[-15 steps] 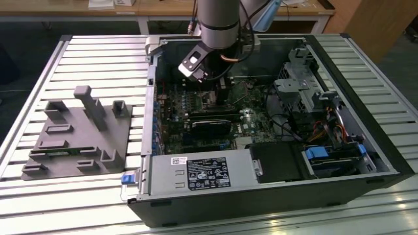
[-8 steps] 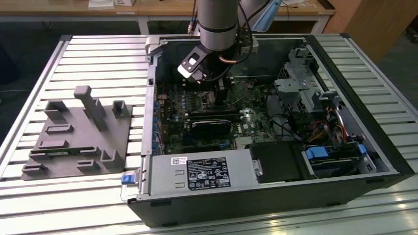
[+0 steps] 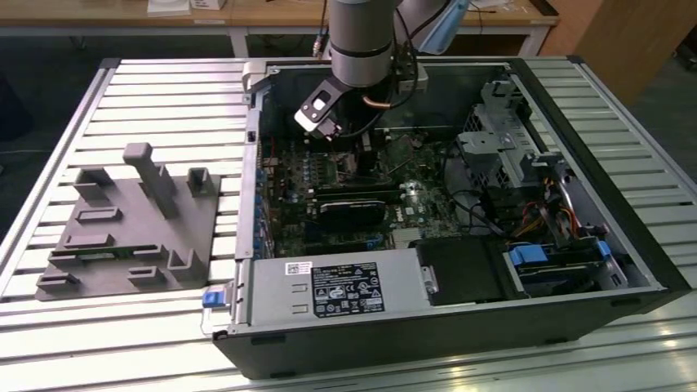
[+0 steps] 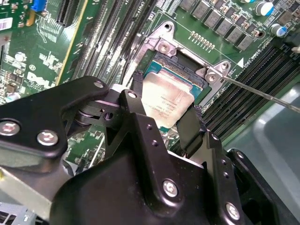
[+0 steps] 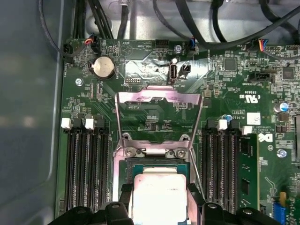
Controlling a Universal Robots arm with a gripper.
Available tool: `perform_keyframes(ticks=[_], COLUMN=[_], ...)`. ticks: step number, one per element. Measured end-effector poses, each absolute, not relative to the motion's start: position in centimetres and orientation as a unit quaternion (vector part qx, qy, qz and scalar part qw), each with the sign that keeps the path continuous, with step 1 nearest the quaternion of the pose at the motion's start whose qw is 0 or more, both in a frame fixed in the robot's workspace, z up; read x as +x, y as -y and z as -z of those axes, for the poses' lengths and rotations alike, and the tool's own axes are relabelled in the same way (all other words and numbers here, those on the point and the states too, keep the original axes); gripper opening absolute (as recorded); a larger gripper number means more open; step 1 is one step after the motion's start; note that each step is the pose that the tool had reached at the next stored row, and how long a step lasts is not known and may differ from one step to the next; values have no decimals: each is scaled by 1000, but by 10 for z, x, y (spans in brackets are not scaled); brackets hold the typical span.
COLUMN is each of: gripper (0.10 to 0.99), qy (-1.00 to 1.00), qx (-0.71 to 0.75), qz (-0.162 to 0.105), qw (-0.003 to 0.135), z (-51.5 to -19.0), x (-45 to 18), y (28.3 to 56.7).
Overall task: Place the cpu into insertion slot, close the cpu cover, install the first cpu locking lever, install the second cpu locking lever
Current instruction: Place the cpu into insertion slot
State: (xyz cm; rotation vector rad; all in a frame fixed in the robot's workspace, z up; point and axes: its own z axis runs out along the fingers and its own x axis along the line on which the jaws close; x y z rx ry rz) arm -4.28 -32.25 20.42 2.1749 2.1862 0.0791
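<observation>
Motherboard [image 5: 154,70] below, gripper [image 4: 167,96] holds cpu [image 4: 165,105] over insertion slot [image 4: 177,69].

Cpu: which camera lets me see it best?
The second wrist view: the cpu shows most of its silver top, held in the gripper at the slot. The first wrist view shows that top too, cut off at the picture's edge. In the exterior view it is too small to tell.

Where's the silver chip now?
In both wrist views, the cpu is pinched in the claw, right over the insertion slot; the first wrist view shows the cpu cover raised beyond it.
</observation>
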Motion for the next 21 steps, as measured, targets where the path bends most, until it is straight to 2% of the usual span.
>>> perform_keyframes(ticks=[21], gripper=[541], qy=[-703], qx=[711], qz=[-25], qw=[29], z=[-194], x=[-44], y=[319])
